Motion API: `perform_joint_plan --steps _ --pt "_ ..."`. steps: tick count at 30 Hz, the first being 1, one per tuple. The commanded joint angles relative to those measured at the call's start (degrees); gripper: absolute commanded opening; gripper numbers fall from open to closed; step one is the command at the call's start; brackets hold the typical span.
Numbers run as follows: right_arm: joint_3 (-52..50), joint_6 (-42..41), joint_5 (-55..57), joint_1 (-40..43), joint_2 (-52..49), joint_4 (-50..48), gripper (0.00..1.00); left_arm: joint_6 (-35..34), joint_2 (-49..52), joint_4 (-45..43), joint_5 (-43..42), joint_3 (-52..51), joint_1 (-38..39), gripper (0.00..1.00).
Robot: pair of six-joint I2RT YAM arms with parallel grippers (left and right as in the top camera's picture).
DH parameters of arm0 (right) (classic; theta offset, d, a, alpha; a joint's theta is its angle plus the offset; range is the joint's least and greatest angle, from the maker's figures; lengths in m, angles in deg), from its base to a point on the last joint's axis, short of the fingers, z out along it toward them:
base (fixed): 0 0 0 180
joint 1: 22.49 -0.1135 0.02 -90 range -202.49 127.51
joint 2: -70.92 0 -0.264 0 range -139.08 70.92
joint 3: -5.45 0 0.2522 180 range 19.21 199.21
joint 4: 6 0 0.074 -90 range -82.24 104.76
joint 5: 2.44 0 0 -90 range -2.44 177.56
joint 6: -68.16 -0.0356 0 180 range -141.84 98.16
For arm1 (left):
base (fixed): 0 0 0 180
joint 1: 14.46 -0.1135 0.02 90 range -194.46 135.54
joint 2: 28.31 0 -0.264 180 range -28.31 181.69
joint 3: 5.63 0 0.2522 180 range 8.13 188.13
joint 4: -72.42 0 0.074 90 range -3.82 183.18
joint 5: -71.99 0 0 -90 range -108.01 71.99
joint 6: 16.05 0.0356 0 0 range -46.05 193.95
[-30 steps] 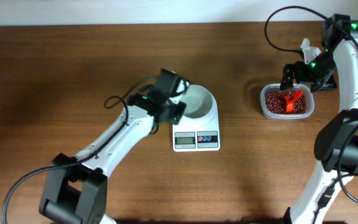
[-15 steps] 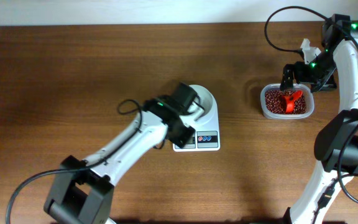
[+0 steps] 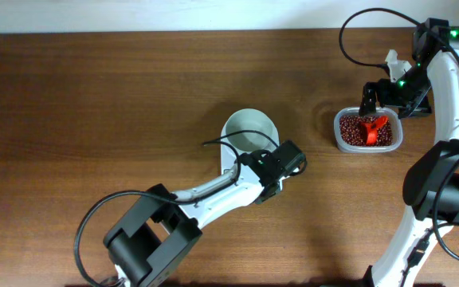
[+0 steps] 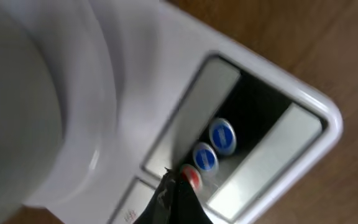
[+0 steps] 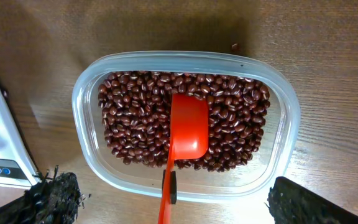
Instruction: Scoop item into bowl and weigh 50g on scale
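Left pincer (image 4: 174, 190), pinched shut, pokes at the scale's (image 4: 272, 143) red button (image 4: 192, 178) beside the empty bowl (image 3: 249, 127), zeroing I'd guess, while the beans (image 5: 129, 118) sit in the tub (image 5: 286, 124) under the spread right pincer (image 5: 182, 198), which next needs the scoop's (image 5: 188, 127) handle.

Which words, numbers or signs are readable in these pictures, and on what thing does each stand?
None can be read.
Scale: marks on its round buttons and a faint print beside them are too blurred.
Bowl, red scoop, clear tub: no text shows.
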Motion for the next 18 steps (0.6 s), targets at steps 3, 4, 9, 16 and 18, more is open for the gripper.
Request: perform_joint_plan --steps 3,4,9,16,18 --pt "1.2 0.3 0.1 -0.3 -0.1 0.0 0.99 2.4 4.4 -2.7 1.9 0.4 0.2 0.00" --pt "1.2 0.3 0.1 -0.3 -0.1 0.0 0.99 2.5 4.7 -2.6 1.9 0.4 0.3 0.00" --pt "1.2 0.3 0.1 -0.3 -0.1 0.0 0.99 4.7 4.7 -0.3 -3.9 0.4 0.5 0.00" --pt "1.2 0.3 0.1 -0.3 -0.1 0.0 0.99 5.3 4.8 1.5 -5.0 0.4 0.5 0.00" --pt "1.2 0.3 0.1 -0.3 -0.1 0.0 0.99 5.4 5.6 1.6 -4.2 0.4 -0.4 0.00"
